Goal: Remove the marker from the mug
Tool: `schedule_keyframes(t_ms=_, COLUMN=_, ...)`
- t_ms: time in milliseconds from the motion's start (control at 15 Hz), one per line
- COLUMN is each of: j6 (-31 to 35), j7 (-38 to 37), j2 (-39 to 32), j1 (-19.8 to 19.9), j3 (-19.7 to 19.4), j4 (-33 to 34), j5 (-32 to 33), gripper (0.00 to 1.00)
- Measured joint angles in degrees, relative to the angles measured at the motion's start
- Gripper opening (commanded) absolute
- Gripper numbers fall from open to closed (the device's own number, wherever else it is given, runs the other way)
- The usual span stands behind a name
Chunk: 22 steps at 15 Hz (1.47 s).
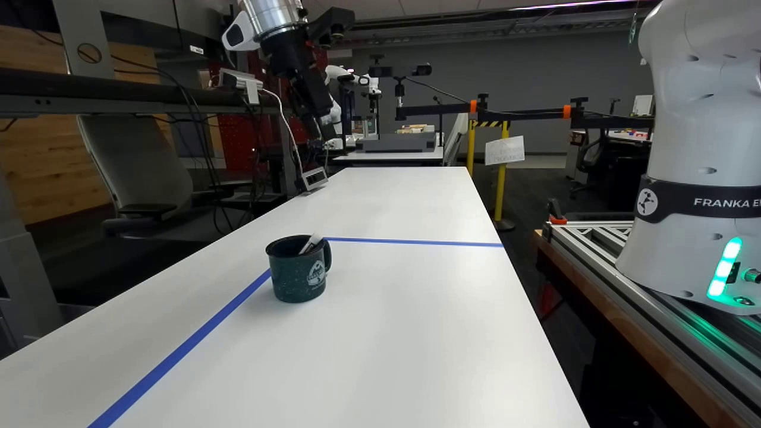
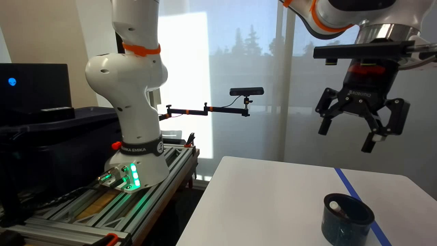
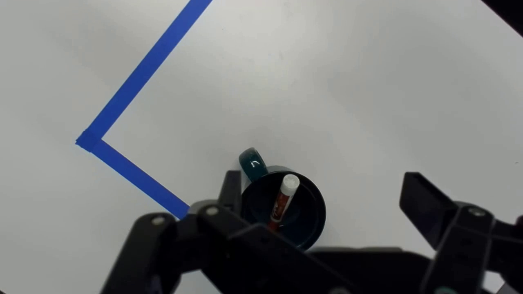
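- Robotiq gripper (image 2: 345,139) hangs well above the tabletop (image 2: 266,194), pointing down w/ a slight tilt; fingers (image 2: 325,125) spread wide, holding nothing
- Obj. 1: speckled dark-teal mug (image 1: 297,280), upright on tabletop, whitish logo on its side, handle (image 3: 253,164) at one edge, interior dark
- Obj. 2: red-and-white marker (image 3: 281,204) inside the mug — leaning, white end up near the rim on handle side; tip just tops the rim in an ext. view; lower end partly hidden behind gripper in wrist view
- Blue tape (image 3: 141,74): 2 strips meeting at a corner; mug stands within the angle, just beside 1 strip
- Wrist view: 1 finger overlaps mug's edge in line of sight only — in an ext. view gripper & mug are well apart
- Franka Emika Panda arm (image 2: 126,82): white, orange bands; light strip (image 1: 725,267) on base lit green in both ext. views
- Bkgd: cam (image 2: 246,91) on black boom (image 2: 225,110), laptop (image 2: 37,89), office chair (image 1: 140,157), paper sign (image 1: 504,150) on yellow post (image 1: 500,191), writing too small to read
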<state>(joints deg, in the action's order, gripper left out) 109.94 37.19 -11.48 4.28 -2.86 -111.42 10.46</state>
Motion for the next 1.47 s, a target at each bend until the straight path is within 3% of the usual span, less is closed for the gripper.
schedule_keyframes(t_ms=1400, j6=-0.52, j7=-4.58, j2=-19.80, j1=-0.05, j3=3.02, j4=14.92, j5=-0.21, gripper=1.00)
schedule_keyframes(t_ms=1467, j6=-0.84, j7=-4.58, j2=-20.52, j1=-0.07, j3=3.41, j4=15.68, j5=-0.21, gripper=0.89)
